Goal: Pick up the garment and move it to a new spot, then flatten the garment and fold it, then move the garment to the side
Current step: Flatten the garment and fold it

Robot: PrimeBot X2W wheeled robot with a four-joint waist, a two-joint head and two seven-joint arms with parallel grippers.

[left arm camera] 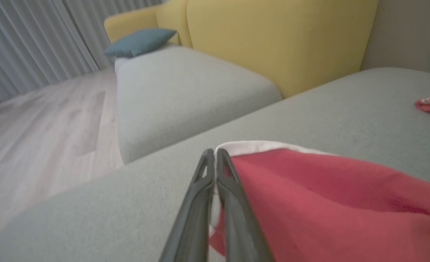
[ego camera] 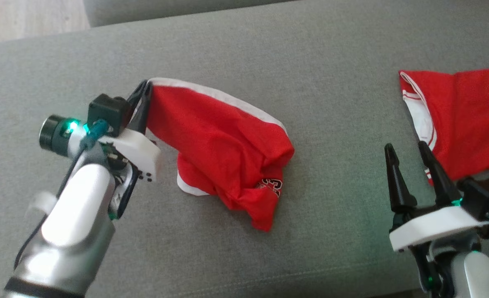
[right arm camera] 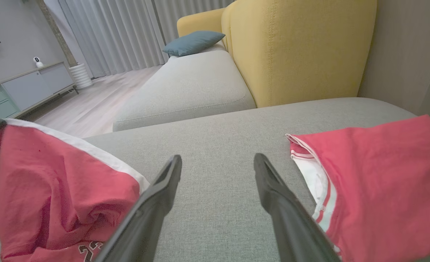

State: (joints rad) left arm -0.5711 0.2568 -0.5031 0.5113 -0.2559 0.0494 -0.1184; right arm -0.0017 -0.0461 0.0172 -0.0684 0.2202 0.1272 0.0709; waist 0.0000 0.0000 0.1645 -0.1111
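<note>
The red garment (ego camera: 223, 145) lies crumpled on the grey sofa seat (ego camera: 269, 49), its white-trimmed corner raised because the left gripper (ego camera: 145, 89) pinches it, apparently for lifting, while the right gripper (ego camera: 405, 145), spread and empty, hovers beside a second red garment (ego camera: 468, 120).

Soft, even daylight; no glare, no hard shadows. Head view mildly grainy; pale forearm (ego camera: 78, 207) behind left gripper (ego camera: 146, 86) blurred, green lamp glowing at wrist. Faint soft shadow on cushion (ego camera: 269, 62) under garment (ego camera: 223, 140) beside that gripper. Left wrist view hazy, washed out; floor (left arm camera: 36, 138) left of fingers smeared. Right wrist view sharp, brighter; curtains (right arm camera: 127, 32) far ahead of right gripper (right arm camera: 217, 160) glow pale; edges bowed by wide lens.
</note>
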